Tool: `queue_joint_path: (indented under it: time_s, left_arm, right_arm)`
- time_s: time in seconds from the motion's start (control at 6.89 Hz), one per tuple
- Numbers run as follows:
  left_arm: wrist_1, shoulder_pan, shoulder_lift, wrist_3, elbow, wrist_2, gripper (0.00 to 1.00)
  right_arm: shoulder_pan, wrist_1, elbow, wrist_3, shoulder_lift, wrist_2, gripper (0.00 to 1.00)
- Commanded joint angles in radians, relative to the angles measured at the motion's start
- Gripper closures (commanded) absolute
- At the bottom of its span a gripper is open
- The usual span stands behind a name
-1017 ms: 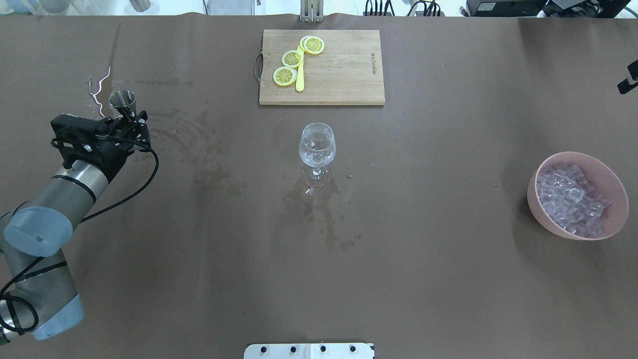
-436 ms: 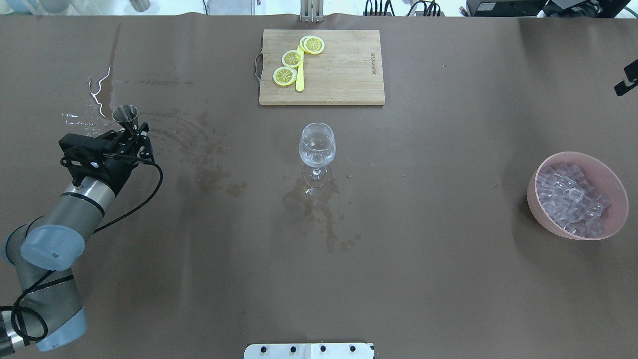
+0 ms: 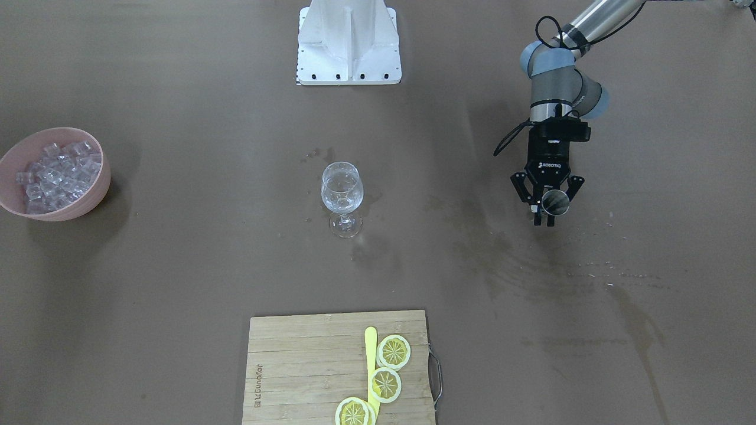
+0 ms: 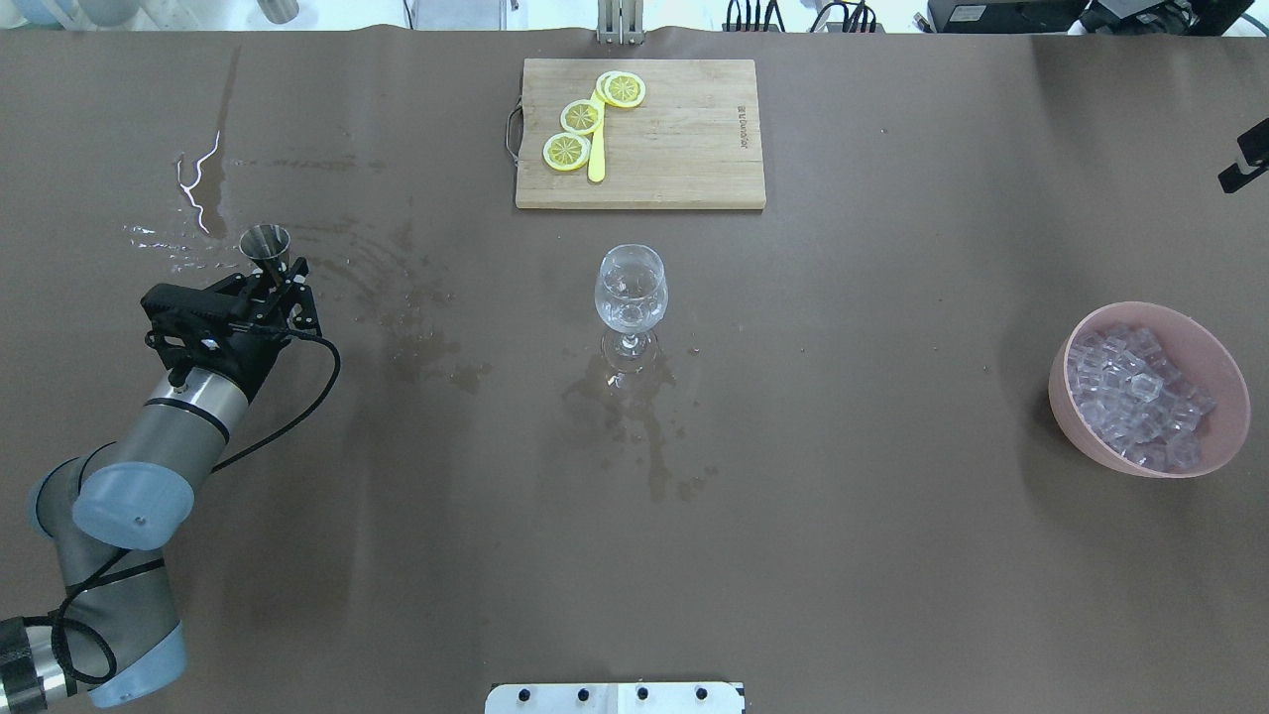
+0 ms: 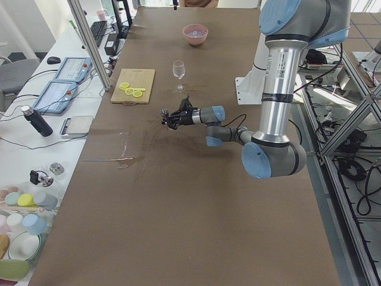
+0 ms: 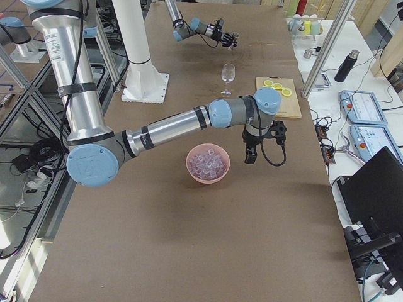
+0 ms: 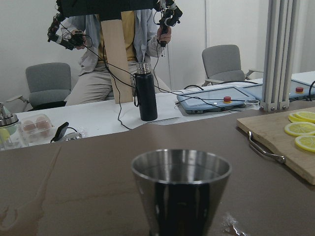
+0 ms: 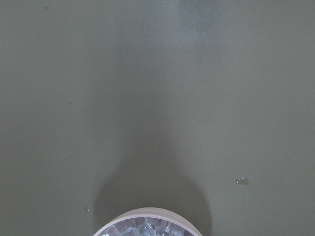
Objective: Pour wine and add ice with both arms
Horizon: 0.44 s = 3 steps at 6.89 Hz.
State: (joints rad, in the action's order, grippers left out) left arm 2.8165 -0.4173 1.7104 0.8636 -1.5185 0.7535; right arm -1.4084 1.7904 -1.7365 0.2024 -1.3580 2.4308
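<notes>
My left gripper [image 4: 276,278] is shut on a small steel jigger [image 4: 265,241] and holds it upright at the table's left, over wet streaks. The jigger is at the bottom middle of the left wrist view [image 7: 180,189] and also shows in the front view [image 3: 556,202]. A clear wine glass [image 4: 631,288] with clear liquid in it stands mid-table, well to the jigger's right. A pink bowl [image 4: 1076,421] at the far right holds heaped clear ice cubes [image 4: 1140,392]. My right gripper [image 4: 1242,165] shows only as a black sliver at the right edge, beyond the bowl; it is wide open. Its wrist view looks down on the bowl's rim [image 8: 147,212].
A wooden cutting board [image 4: 684,139] with lemon slices [image 4: 583,117] and a yellow knife lies behind the glass. Wet stains spread around the glass's foot and near the jigger [image 4: 426,352]. The white pedestal [image 3: 348,41] stands at the near edge.
My left gripper has carried the jigger a little to the right and back toward the robot. The right gripper's sliver has barely shifted. Glass and bowl have not moved.
</notes>
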Motion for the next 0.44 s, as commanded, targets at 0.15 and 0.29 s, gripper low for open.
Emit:
queue_joint_path:
  time_s: [0.15, 0.29]
  left_arm:
    - [0.009, 0.023, 0.02, 0.021, 0.044, -0.042, 1.0]
    - [0.008, 0.035, 0.023, 0.05, 0.063, -0.046, 1.0]
  right_arm:
    - [0.002, 0.0, 0.0, 0.0, -0.001, -0.001, 0.0]
    - [0.002, 0.0, 0.0, 0.0, 0.0, -0.001, 0.0]
